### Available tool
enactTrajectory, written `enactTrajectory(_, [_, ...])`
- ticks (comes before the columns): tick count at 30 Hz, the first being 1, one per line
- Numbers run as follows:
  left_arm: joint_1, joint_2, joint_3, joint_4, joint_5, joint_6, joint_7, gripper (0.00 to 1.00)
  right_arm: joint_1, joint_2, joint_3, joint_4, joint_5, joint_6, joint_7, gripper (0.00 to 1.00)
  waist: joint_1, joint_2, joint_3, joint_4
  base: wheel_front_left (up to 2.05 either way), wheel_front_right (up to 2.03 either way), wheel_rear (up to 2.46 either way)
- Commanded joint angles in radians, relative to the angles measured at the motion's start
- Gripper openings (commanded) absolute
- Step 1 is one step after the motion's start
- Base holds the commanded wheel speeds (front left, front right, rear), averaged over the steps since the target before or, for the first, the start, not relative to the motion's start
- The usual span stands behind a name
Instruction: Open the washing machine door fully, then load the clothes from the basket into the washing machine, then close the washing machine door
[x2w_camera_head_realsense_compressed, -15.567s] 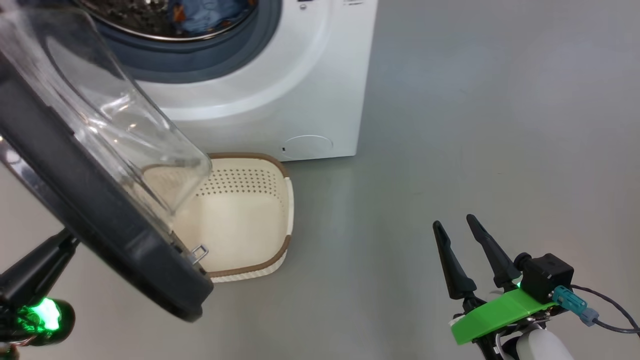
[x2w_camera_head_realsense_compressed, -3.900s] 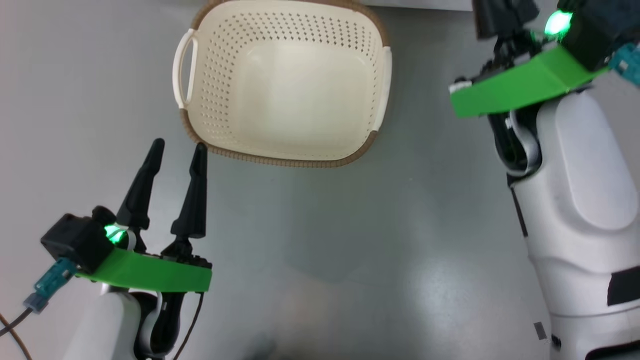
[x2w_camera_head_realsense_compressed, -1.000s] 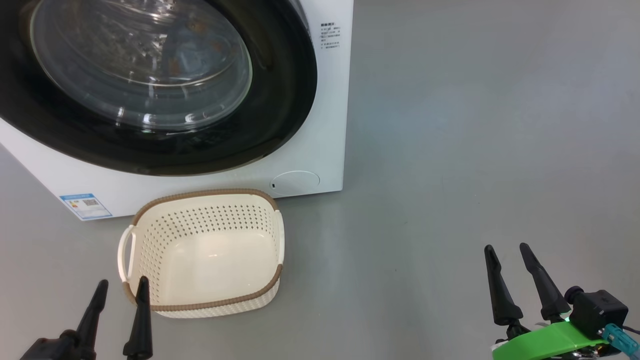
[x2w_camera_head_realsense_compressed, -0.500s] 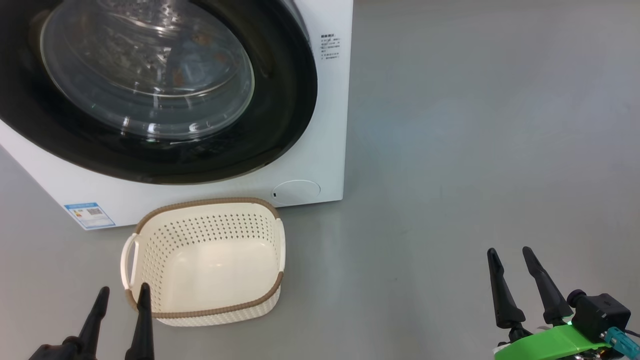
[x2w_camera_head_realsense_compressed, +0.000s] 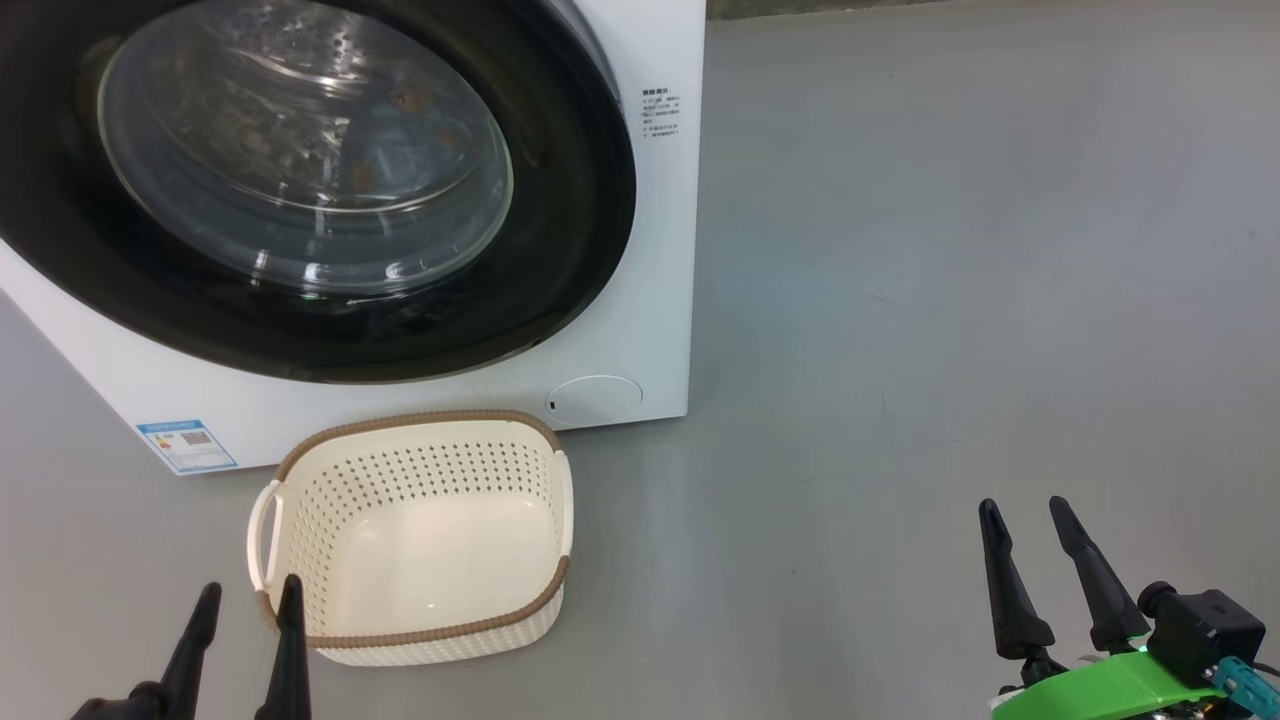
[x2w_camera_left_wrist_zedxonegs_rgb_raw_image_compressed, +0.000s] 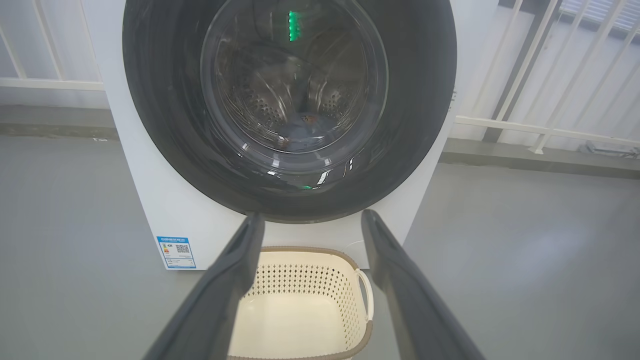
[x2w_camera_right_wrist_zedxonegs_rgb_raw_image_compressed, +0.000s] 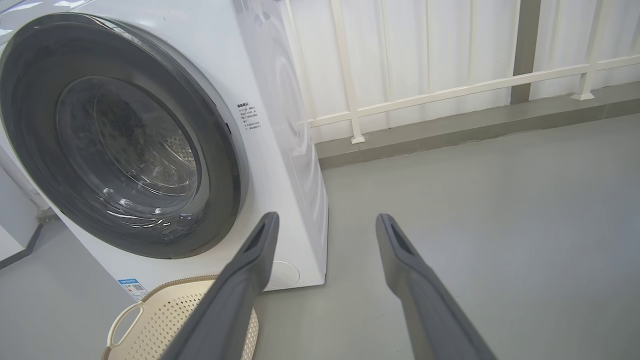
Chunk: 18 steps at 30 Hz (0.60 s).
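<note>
The washing machine (x2w_camera_head_realsense_compressed: 655, 250) stands at upper left with the washing machine door (x2w_camera_head_realsense_compressed: 575, 200) shut flat against its front. Through the glass bowl the light blue clothes (x2w_camera_head_realsense_compressed: 385, 150) lie in the drum, also seen as the clothes (x2w_camera_left_wrist_zedxonegs_rgb_raw_image_compressed: 300, 132) in the left wrist view. The cream basket (x2w_camera_head_realsense_compressed: 430, 545) sits on the floor in front of the machine with nothing in it. My left gripper (x2w_camera_head_realsense_compressed: 250, 590) is open just beside the basket's near left corner. My right gripper (x2w_camera_head_realsense_compressed: 1023, 505) is open over bare floor far to the right.
A blue label sticker (x2w_camera_head_realsense_compressed: 187, 445) and a small round flap (x2w_camera_head_realsense_compressed: 595, 397) mark the machine's lower front. Grey floor (x2w_camera_head_realsense_compressed: 950, 300) stretches to the right of the machine. A white railing (x2w_camera_right_wrist_zedxonegs_rgb_raw_image_compressed: 425, 95) and a low kerb run behind it.
The door, open some fifteen seconds ago, is shut. Over the last second the head camera shifted, so machine and basket sit slightly lower in its picture. Both grippers stay open and low.
</note>
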Motion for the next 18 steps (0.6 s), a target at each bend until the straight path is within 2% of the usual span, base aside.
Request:
enactTrajectory(1, [-0.012,0.007,0.039,-0.021,0.007,-0.002,-0.006,1.00,0.001,-0.004,0.019,-0.021,0.001,-0.002,-0.005,1.00,0.0000,0.0000,-0.003,0.003,0.00,0.00,0.00])
enactTrajectory(18, [0.000,-0.003,0.038,-0.023,0.011,-0.002,-0.006,1.00,0.009,-0.004,0.022,-0.017,0.001,-0.002,-0.005,1.00,0.0000,0.0000,-0.023,0.004,0.00,0.00,0.00])
